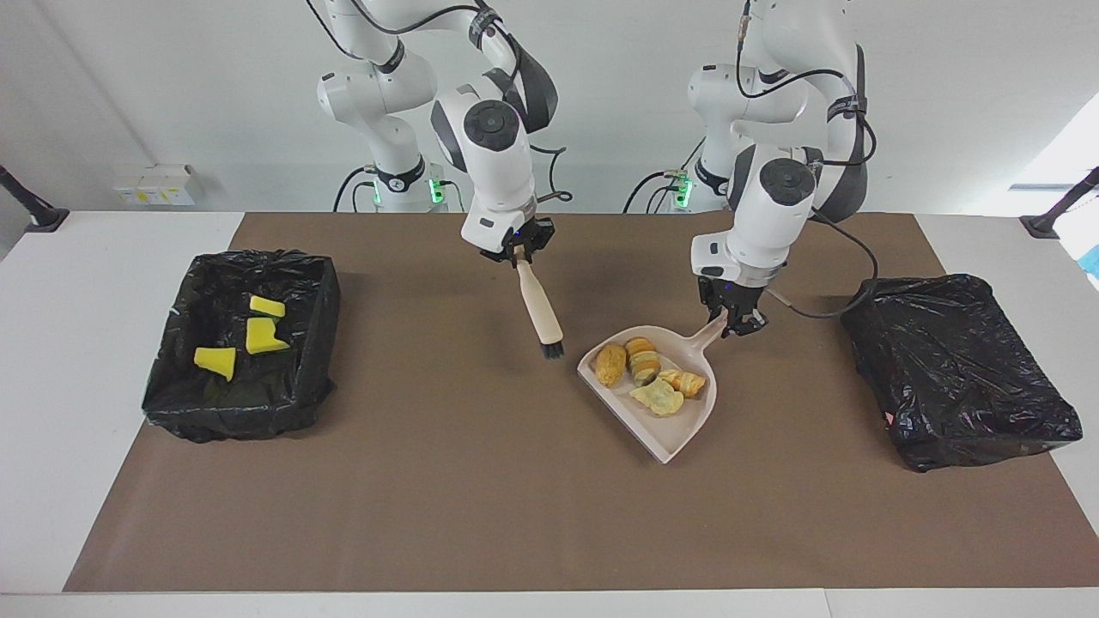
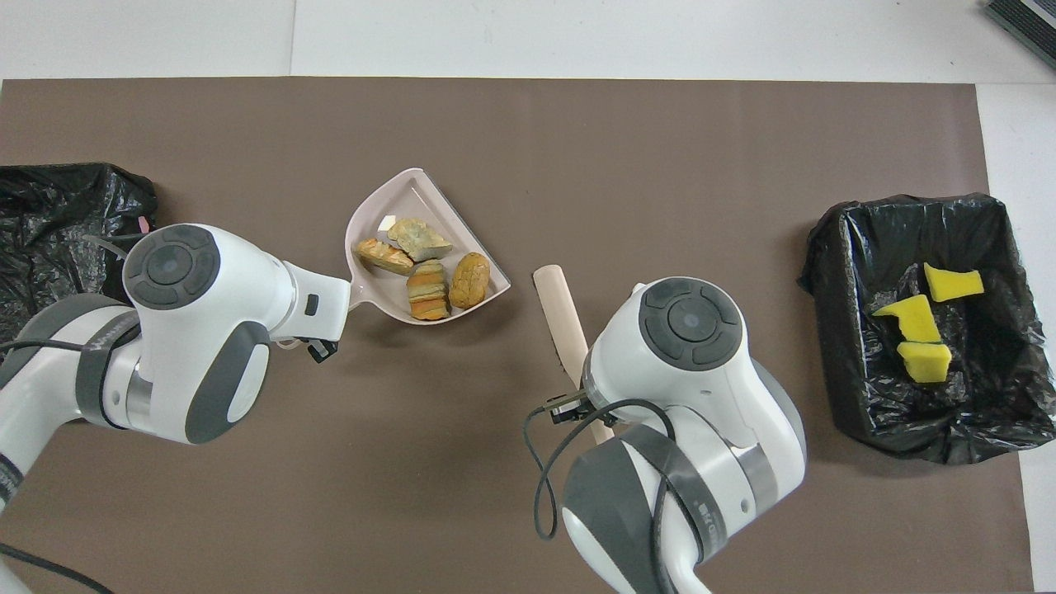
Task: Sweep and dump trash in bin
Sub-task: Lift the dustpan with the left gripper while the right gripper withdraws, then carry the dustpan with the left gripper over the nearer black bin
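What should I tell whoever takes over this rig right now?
Left gripper: shut on the dustpan handle, pan raised with all four bread chunks in it.
Right gripper: shut on the brush, held up over the mat.
Three sponge scraps lie in the bin at the right arm's end.
Done: sweeping, no trash shows on the mat.
Left: dump the bread, probably into the bin at the left arm's end.

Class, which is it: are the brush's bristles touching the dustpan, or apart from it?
Apart. The facing view shows bare brown mat between the brush bristles and the dustpan rim; the overhead view shows the same gap.
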Available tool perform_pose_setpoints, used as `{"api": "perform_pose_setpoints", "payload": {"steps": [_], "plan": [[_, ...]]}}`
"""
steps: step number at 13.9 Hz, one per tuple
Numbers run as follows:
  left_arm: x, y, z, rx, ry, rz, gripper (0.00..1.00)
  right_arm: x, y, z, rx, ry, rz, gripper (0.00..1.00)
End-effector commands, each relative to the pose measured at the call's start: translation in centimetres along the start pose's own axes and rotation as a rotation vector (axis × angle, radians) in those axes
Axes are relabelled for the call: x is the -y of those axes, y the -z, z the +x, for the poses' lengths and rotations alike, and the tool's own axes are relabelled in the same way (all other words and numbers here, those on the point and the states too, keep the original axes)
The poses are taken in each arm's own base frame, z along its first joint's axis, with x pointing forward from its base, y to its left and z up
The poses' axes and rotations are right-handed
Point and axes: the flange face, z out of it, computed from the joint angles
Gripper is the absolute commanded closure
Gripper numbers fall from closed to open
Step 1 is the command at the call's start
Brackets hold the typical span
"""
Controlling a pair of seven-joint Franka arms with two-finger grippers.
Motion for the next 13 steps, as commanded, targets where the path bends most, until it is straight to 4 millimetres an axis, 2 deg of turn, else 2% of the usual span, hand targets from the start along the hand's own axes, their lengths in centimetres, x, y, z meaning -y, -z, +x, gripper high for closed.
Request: {"api": "perform_pose_setpoints", "payload": {"steps": [1,2,3,4,5,6,9,10,11,13], "plan": [[2.6,3.5,-1.3,-0.055,0.047,0.023,1.0,2.7,-1.1,-3.5,0.008,-0.056,-0.024,1.0],[3.3,4.4,-2.3,-0.056,0.054,0.026,1.0,3.4,-1.4,-4.5,0.002,-0.07,-0.027,1.0],[4.3,5.3,-3.5,-0.049,0.06,0.023,1.0,4.9,-1.7,-5.6,-0.002,-0.081,-0.031,1.0],[5.5,6.2,-4.9,-0.031,0.056,0.009,1.0,6.4,-2.6,-6.3,0.005,-0.11,-0.04,1.0],[7.3,7.3,-6.8,-0.008,0.061,-0.014,1.0,8.9,-3.9,-7.3,-0.003,-0.136,-0.043,1.0],[8.9,8.6,-8.4,0.005,0.052,-0.029,1.0,10.6,-4.9,-7.6,-0.017,-0.172,-0.036,1.0],[13.3,12.2,-12.8,-0.009,0.115,-0.005,1.0,14.3,-8.2,-8.9,-0.025,-0.222,-0.034,1.0],[14.8,13.4,-14.7,-0.006,0.124,-0.008,1.0,16.6,-9.8,-10.1,-0.028,-0.233,-0.034,1.0],[16.6,14.1,-17.3,-0.006,0.122,-0.013,1.0,17.6,-10.7,-10.9,-0.027,-0.243,-0.036,1.0],[20.4,15.0,-23.4,-0.021,0.077,-0.01,1.0,17.7,-12.7,-12.1,-0.026,-0.269,-0.044,1.0]]}}
